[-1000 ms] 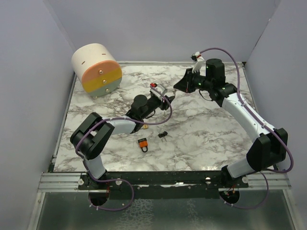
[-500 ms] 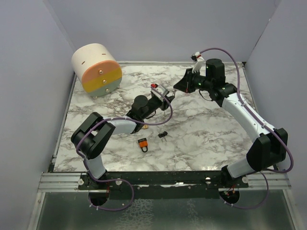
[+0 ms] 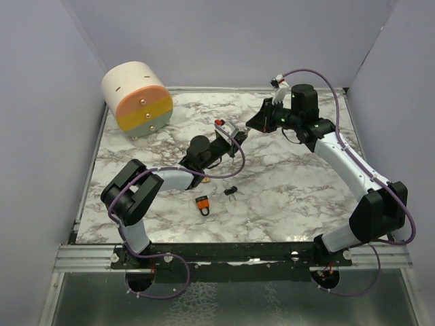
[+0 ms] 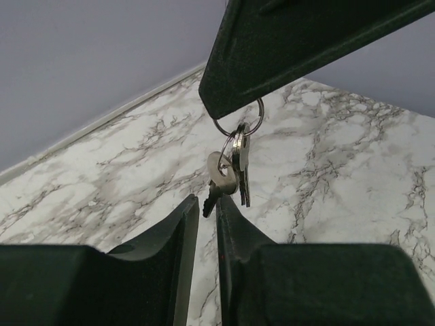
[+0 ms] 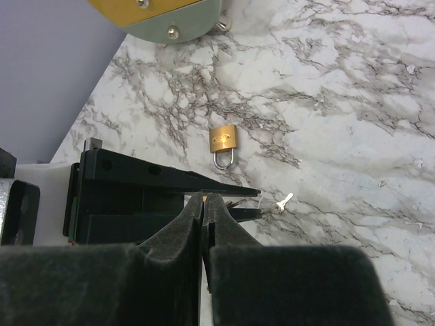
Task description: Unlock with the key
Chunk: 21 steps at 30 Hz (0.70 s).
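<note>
My right gripper (image 3: 253,124) is shut on the ring of a bunch of silver keys (image 4: 231,166), which hang from its tip in the left wrist view. My left gripper (image 3: 234,131) meets it from the left. Its jaws stand almost together on the tilted blade tip of one key (image 4: 210,202). In the right wrist view my right fingers (image 5: 194,224) are pressed together, and the left gripper (image 5: 262,202) lies across just behind them. A brass padlock (image 5: 223,142) lies flat on the marble beyond. A small silver key (image 5: 282,202) shows by the left fingertips.
An orange padlock (image 3: 202,204) and a small black key bunch (image 3: 232,191) lie on the marble table (image 3: 285,197) near the front centre. A cream, orange and green drum (image 3: 136,98) with knobs stands at the back left. Grey walls close in three sides.
</note>
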Available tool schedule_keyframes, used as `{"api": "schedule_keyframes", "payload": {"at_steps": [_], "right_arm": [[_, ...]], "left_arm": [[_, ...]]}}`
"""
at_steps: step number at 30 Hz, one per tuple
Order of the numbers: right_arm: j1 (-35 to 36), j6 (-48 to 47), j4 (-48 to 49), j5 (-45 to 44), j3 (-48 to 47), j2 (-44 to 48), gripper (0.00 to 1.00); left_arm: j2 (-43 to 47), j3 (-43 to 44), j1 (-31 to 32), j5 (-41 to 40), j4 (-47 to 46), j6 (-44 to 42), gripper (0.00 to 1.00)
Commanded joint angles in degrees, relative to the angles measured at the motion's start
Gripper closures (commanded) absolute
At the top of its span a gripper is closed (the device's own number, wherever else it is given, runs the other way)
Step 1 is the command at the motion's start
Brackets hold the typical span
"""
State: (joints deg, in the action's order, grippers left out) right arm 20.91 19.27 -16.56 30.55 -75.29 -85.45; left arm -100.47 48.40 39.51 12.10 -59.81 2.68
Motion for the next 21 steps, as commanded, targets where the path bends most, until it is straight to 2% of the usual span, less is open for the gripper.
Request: {"api": "schedule_keyframes", "payload": {"at_steps": [1,6,13,17,21], "right_arm": [[0.1,0.3,-0.3,0.6,0.8,2.1,0.99],[0.1,0.4,0.2,0.1,1.6,2.4,0.99],[0.1,0.4,0.2,-0.9,1.6,2.1,0.99],[-0.1,-0.6,-0.8,-4.7,0.8,2.2,0.96],[-0.4,-2.4,-2.6,-8.4,0.8,2.4,0.81]], "left_arm": [[0.9,-0.1,0.4,2.0,-2.2,0.0,0.83],[1.3,-0.7,0.4,2.6,-2.1,-0.1,1.00],[2.6,-1.2,0.4,3.3,0.6,-0.3,1.00],[5.3,1.6,0.1,4.0,12.5,-0.1,1.00],[8.1,4.3,-0.9,3.5,24.3,-0.2,1.00]]}}
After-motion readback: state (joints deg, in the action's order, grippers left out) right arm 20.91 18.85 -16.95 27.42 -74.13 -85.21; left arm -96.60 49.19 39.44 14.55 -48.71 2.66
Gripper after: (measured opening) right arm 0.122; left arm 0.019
